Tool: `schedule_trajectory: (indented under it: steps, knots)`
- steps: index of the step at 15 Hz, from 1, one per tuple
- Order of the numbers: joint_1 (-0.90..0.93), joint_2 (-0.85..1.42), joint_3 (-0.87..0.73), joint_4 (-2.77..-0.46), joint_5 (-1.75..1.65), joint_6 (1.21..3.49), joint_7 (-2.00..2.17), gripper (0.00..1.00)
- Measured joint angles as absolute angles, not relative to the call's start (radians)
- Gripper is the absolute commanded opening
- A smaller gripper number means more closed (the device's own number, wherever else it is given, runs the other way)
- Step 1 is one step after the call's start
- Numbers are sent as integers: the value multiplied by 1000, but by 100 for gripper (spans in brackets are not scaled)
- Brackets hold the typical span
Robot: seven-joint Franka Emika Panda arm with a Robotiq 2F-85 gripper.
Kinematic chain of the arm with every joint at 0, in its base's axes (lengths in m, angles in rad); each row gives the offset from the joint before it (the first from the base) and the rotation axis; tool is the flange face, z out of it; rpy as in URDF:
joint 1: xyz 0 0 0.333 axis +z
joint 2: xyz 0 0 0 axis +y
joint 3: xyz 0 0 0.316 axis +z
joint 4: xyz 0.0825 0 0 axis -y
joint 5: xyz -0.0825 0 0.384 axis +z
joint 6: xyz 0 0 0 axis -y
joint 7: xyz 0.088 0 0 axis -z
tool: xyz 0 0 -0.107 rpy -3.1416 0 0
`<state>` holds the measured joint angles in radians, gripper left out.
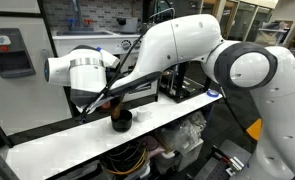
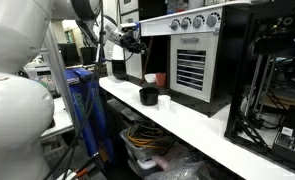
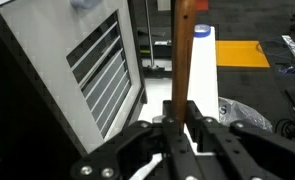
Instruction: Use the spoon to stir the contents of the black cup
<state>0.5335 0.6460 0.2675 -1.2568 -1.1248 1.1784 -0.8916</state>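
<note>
- The gripper (image 3: 184, 112) was pinched on the spoon (image 3: 184, 45). Its two fingers (image 3: 199, 118) pressed against the thin brown handle from either side.
- In the wrist view the spoon stood between the fingers, and most of its length reached out past the fingertips.
- Its long axis ran straight up that view, across the way the gripper pointed. The far end was cut off by the top edge, so the bowl could not be seen.
- The cup (image 1: 120, 121) sat on the white table (image 1: 177, 118), close under the gripper in an exterior view.
- Whether the spoon's tip was inside the cup could not be told.
- A white cup (image 2: 160, 79) stood just beside the cup.
</note>
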Motion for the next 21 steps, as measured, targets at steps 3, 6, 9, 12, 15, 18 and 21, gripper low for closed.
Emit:
schedule_trajectory:
  steps: [3,6,9,12,15,18,21]
  knots:
    - [533,654,267,-1253,-1125,1173,-891,15]
    - [533,663,267,-1242,-1125,1171,-891,15]
    - [533,663,267,-1240,-1125,1171,-891,15]
    - [533,663,267,-1239,-1125,1170,-891,15]
    - [533,663,267,-1239,-1125,1170,-891,4]
    - [534,663,267,-1243,-1131,1171,-890,4]
    - [534,659,268,-1265,-1191,1174,-907,4]
